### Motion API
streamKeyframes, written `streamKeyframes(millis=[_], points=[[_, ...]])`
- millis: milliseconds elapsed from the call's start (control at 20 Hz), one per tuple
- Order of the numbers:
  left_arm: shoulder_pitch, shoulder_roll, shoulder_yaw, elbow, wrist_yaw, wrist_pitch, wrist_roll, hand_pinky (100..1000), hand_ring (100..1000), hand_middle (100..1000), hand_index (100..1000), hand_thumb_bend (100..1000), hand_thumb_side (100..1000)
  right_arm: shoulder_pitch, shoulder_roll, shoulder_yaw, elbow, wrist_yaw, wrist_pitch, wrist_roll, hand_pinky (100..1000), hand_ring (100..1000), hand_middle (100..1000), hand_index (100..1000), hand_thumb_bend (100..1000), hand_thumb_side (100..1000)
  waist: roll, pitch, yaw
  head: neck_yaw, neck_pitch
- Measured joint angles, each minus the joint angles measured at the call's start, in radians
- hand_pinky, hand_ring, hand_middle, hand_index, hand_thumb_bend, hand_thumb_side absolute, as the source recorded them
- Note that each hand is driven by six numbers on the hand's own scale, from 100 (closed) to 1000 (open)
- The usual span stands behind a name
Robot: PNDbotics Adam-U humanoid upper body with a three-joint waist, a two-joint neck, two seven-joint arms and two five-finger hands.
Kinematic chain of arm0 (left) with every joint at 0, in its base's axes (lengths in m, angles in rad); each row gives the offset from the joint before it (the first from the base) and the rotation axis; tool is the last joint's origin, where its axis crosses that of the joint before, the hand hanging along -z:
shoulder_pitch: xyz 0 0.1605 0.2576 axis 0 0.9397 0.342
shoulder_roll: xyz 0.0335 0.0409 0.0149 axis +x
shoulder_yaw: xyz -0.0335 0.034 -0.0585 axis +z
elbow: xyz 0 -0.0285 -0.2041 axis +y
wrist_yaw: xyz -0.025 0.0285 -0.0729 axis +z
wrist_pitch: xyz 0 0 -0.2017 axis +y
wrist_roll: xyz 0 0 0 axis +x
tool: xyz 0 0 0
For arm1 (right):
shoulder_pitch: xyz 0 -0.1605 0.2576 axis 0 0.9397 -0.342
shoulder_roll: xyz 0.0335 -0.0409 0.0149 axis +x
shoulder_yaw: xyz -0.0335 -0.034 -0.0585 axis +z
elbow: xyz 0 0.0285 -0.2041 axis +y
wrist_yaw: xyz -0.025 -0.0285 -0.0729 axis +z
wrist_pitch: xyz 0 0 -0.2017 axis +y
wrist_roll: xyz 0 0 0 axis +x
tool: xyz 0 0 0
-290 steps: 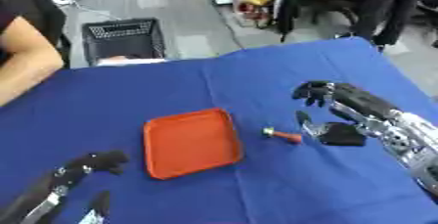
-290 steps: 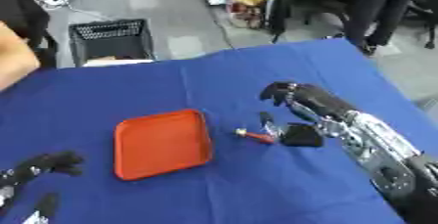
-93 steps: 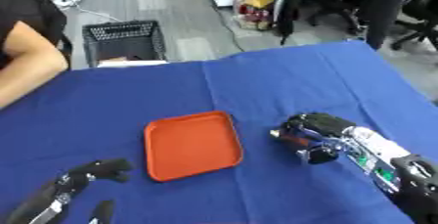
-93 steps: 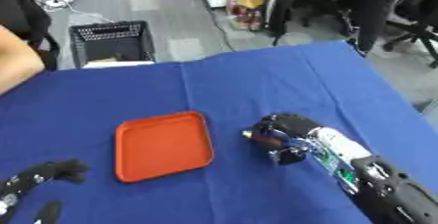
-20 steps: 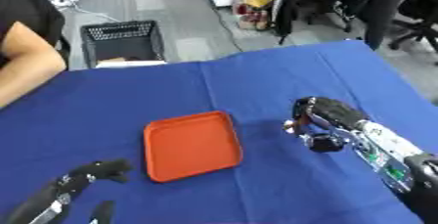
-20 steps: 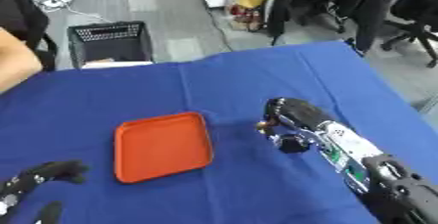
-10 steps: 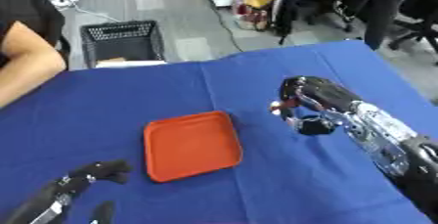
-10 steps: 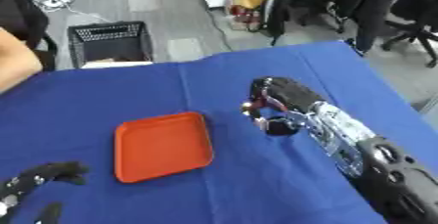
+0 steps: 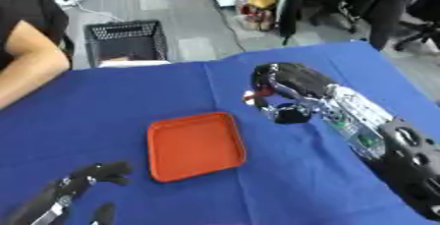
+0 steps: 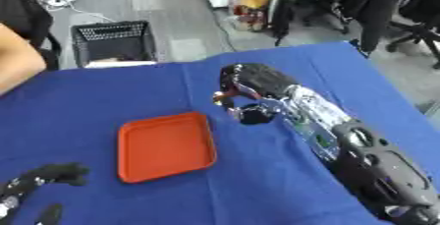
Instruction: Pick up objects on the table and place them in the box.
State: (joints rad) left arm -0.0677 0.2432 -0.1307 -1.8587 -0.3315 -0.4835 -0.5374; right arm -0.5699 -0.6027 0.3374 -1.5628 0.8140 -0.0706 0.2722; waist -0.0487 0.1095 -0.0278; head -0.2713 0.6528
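My right hand [image 9: 290, 82] hangs over the blue table [image 9: 112, 101], just right of the orange tray's [image 9: 196, 145] far corner. Its fingers are curled round a small orange-red thing [image 9: 257, 95] that pokes out on the left. The hand's own black thumb [image 9: 290, 116] shows just beneath the palm. The tray lies flat with nothing in it. My left hand [image 9: 82, 185] rests at the lower left corner, fingers relaxed, holding nothing.
A black mesh crate [image 9: 125, 42] stands on the floor beyond the table's far edge. A person's bare arm [image 9: 33, 67] leans at the far left edge. Office chairs stand behind the table at the upper right.
My right hand has come down a little and moved left and farther away, toward the tray's far right corner, carrying the small orange-red thing. The left hand has stayed put.
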Motion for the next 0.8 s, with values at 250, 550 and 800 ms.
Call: streamKeyframes(millis=[250,550,800], points=[[-0.001,0.0,-0.002,0.0,0.002,0.0,0.0,900,761,842,1000,100,714,-0.041,0.051,0.032,0.039,0.015,-0.024,0.014,629,714,682,518,100,100,0.0,0.005,0.007,-0.008,0.0],[-0.001,-0.001,-0.005,0.0,0.002,0.004,0.005,902,772,847,1000,100,707,-0.058,0.103,0.064,0.105,0.037,-0.06,0.035,666,757,748,695,100,162,0.0,0.006,0.013,-0.016,0.0],[-0.005,-0.001,-0.005,0.0,0.003,0.007,0.009,902,774,846,1000,100,704,-0.057,0.135,0.089,0.163,0.068,-0.13,0.106,702,795,799,920,100,388,0.0,0.006,0.015,-0.017,-0.001]])
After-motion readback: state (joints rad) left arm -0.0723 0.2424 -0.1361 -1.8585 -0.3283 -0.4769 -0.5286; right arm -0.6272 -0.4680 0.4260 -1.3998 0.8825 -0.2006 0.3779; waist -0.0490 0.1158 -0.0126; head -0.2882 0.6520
